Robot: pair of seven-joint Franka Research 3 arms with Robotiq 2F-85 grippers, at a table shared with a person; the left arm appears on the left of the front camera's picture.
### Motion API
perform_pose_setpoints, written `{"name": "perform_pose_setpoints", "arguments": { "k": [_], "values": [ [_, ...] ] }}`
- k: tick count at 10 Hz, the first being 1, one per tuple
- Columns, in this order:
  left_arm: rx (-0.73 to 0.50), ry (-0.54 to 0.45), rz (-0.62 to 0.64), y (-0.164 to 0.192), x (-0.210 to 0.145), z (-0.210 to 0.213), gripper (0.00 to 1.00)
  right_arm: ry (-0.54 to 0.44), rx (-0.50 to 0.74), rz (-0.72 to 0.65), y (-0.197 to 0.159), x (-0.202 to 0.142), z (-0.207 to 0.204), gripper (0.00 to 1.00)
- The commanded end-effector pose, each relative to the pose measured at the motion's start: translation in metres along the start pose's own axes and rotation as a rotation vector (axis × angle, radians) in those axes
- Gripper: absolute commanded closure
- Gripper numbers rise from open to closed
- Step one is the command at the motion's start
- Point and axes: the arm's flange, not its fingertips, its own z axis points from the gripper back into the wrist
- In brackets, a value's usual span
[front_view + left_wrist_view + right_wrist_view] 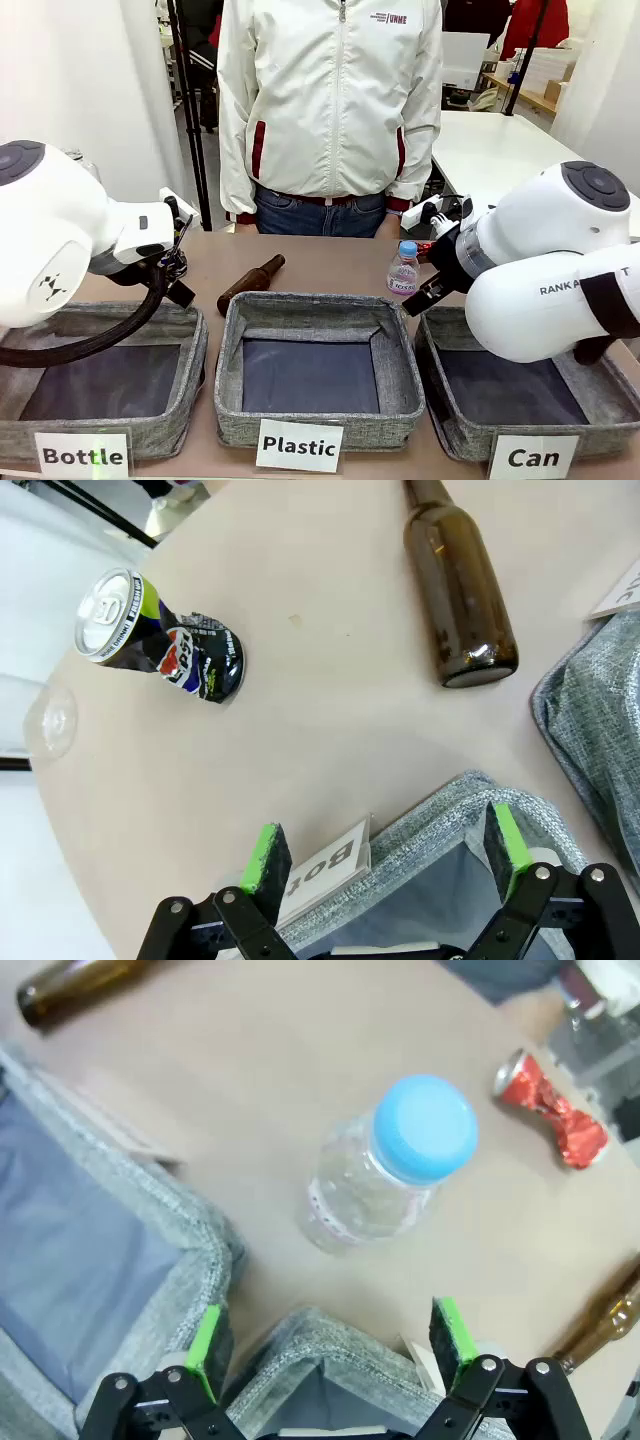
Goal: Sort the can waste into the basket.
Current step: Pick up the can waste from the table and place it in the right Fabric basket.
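1. L gripper [385, 850]: fingers wide open, empty, over Bottle basket [440, 810] rim. Prob. staged to reach.
2. Dark can [165, 645]: crushed, upright on table, well apart from it.
3. R gripper [328, 1342]: wide open, empty, w/ plastic bottle [400, 1170] upright ahead.
4. Red can [550, 1110]: on table beyond bottle.
5. Can basket [455, 430]: no can seen in it; sorting not begun.

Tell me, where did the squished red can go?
In the right wrist view, the red can lies on the table, past the blue-capped plastic bottle, toward the picture's upper right.
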Motion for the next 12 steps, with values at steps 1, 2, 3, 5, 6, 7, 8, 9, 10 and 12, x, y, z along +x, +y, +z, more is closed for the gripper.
{"name": "perform_pose_setpoints", "arguments": {
  "k": [1, 2, 3, 5, 6, 7, 8, 9, 10, 12],
  "values": [
    [0.000, 0.000, 0.000, 0.0000, 0.0000, 0.0001, 0.00, 0.000, 0.000, 0.000, 0.0000, 0.0000, 0.0000, 0.00],
    [0.000, 0.000, 0.000, 0.0000, 0.0000, 0.0001, 0.00, 0.000, 0.000, 0.000, 0.0000, 0.0000, 0.0000, 0.00],
    [0.000, 0.000, 0.000, 0.0000, 0.0000, 0.0001, 0.00, 0.000, 0.000, 0.000, 0.0000, 0.0000, 0.0000, 0.00],
    [0.000, 0.000, 0.000, 0.0000, 0.0000, 0.0001, 0.00, 0.000, 0.000, 0.000, 0.0000, 0.0000, 0.0000, 0.00],
    [0.000, 0.000, 0.000, 0.0000, 0.0000, 0.0001, 0.00, 0.000, 0.000, 0.000, 0.0000, 0.0000, 0.0000, 0.00],
    [0.000, 0.000, 0.000, 0.0000, 0.0000, 0.0001, 0.00, 0.000, 0.000, 0.000, 0.0000, 0.0000, 0.0000, 0.00],
    [0.000, 0.000, 0.000, 0.0000, 0.0000, 0.0001, 0.00, 0.000, 0.000, 0.000, 0.0000, 0.0000, 0.0000, 0.00],
    [0.000, 0.000, 0.000, 0.0000, 0.0000, 0.0001, 0.00, 0.000, 0.000, 0.000, 0.0000, 0.0000, 0.0000, 0.00],
    [0.000, 0.000, 0.000, 0.0000, 0.0000, 0.0001, 0.00, 0.000, 0.000, 0.000, 0.0000, 0.0000, 0.0000, 0.00],
    [0.000, 0.000, 0.000, 0.0000, 0.0000, 0.0001, 0.00, 0.000, 0.000, 0.000, 0.0000, 0.0000, 0.0000, 0.00]
  ]
}}
